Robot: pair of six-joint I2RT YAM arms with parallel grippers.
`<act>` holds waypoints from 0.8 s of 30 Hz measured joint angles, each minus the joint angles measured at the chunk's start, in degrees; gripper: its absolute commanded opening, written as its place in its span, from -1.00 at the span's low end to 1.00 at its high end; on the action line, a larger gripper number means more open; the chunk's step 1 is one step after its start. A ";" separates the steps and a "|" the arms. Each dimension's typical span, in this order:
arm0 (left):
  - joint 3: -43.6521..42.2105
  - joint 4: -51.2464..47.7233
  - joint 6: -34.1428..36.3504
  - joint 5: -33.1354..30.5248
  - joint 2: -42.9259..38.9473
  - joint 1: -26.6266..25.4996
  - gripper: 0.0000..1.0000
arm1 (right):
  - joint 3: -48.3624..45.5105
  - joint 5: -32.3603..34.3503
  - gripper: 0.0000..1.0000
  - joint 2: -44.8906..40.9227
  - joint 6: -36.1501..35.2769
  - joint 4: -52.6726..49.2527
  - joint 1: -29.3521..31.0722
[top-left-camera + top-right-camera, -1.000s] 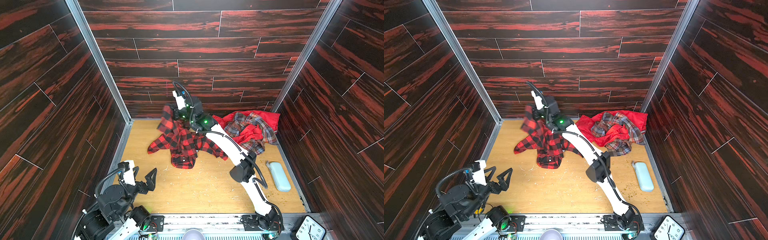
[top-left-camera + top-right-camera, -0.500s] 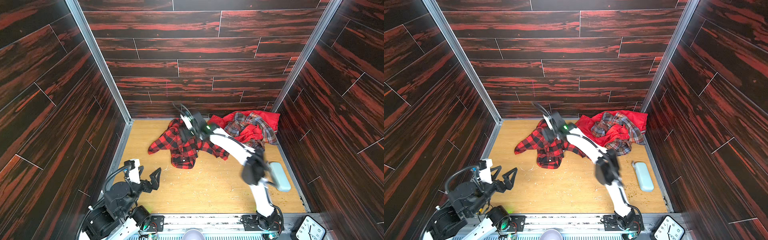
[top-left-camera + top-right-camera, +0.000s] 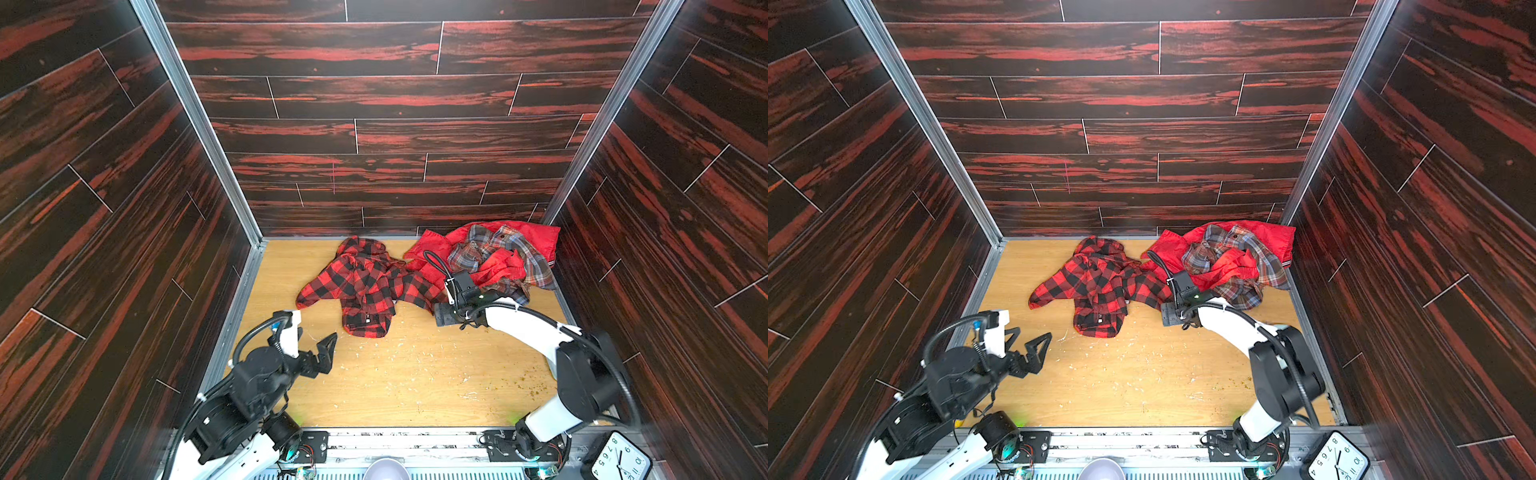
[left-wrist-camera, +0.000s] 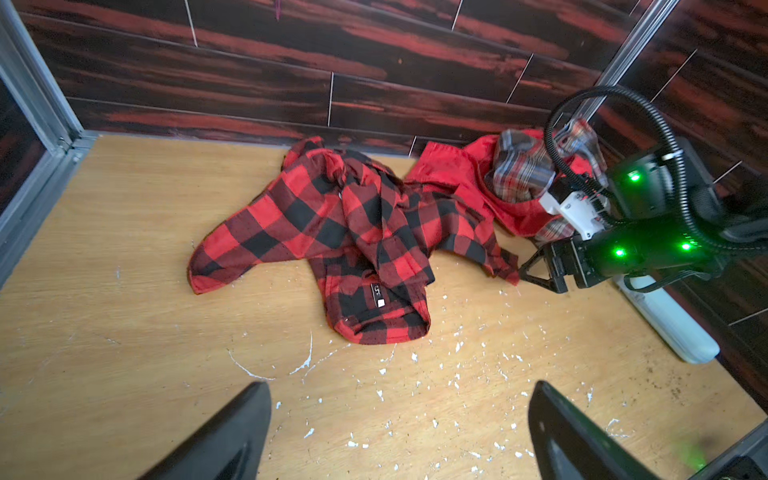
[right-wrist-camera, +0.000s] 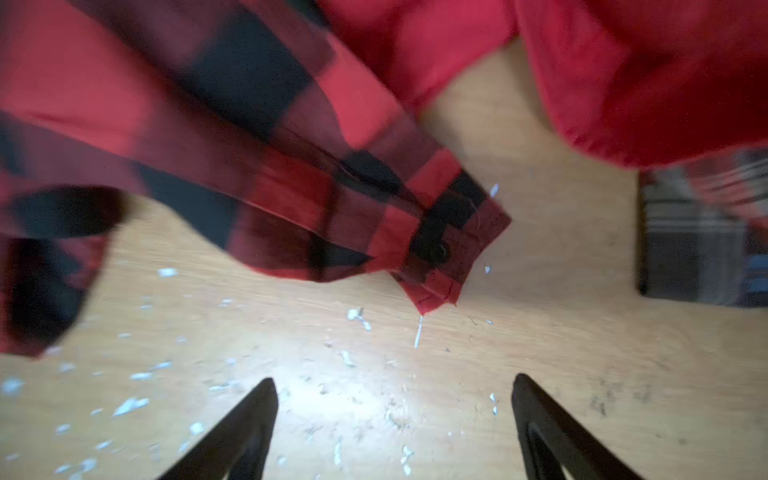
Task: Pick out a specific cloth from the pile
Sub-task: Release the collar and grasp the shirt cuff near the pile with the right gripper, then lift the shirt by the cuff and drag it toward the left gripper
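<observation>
I've just let go: right gripper (image 5: 392,380) jaws apart and empty. The cloth (image 3: 365,286) now lies just beside the pile (image 3: 494,257), sleeve touching it. My left gripper (image 4: 399,388) gapes, idle; separation looks done.

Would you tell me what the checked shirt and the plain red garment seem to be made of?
The buffalo-check shirt looks like soft matte flannel, judging by its limp folds and dull weave. The plain red garment looks thinner and smoother, perhaps cotton or nylon.
</observation>
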 measured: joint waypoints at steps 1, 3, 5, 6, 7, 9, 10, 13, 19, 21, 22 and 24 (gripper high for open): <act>0.00 0.13 0.00 0.13 0.15 0.00 0.98 | -0.11 -0.37 0.78 0.46 0.22 0.61 -0.35; 0.00 0.35 0.00 0.15 0.13 0.00 0.98 | -0.11 -1.27 0.78 0.96 0.48 1.29 -1.16; 0.00 0.50 -0.02 0.17 -0.20 0.00 0.98 | 0.11 -2.25 0.74 2.10 0.48 2.27 -2.43; 0.00 0.63 -0.04 0.15 -0.44 0.00 0.98 | 0.24 -2.69 0.71 2.86 0.44 2.71 -2.91; 0.00 0.70 -0.04 0.13 -0.70 0.00 0.98 | 0.44 -3.17 0.68 3.98 0.46 3.21 -3.45; 0.00 0.70 -0.04 0.11 -1.22 0.00 0.98 | 0.72 -4.00 0.61 6.03 0.22 3.76 -4.17; 0.00 0.68 -0.04 0.07 -1.40 0.00 0.98 | 1.01 -4.35 0.55 7.06 0.20 3.85 -4.39; 0.00 0.66 -0.04 -0.17 -1.66 0.00 0.98 | 2.10 -5.60 0.45 9.46 -0.52 3.93 -4.76; 0.00 0.66 -0.26 -0.42 -2.05 0.00 0.98 | 5.70 -7.61 -0.10 11.89 -1.75 3.54 -5.31; 0.00 0.63 -0.28 -0.52 -2.19 0.00 0.97 | 6.88 -8.55 -0.41 12.79 -2.71 3.58 -5.44; 0.00 0.63 -0.31 -0.55 -2.29 0.00 0.98 | 7.37 -8.90 -0.62 13.18 -2.95 3.41 -5.55; 0.00 0.61 -0.42 -0.74 -2.43 0.00 0.98 | 7.96 -9.38 -0.88 13.60 -3.65 3.13 -5.60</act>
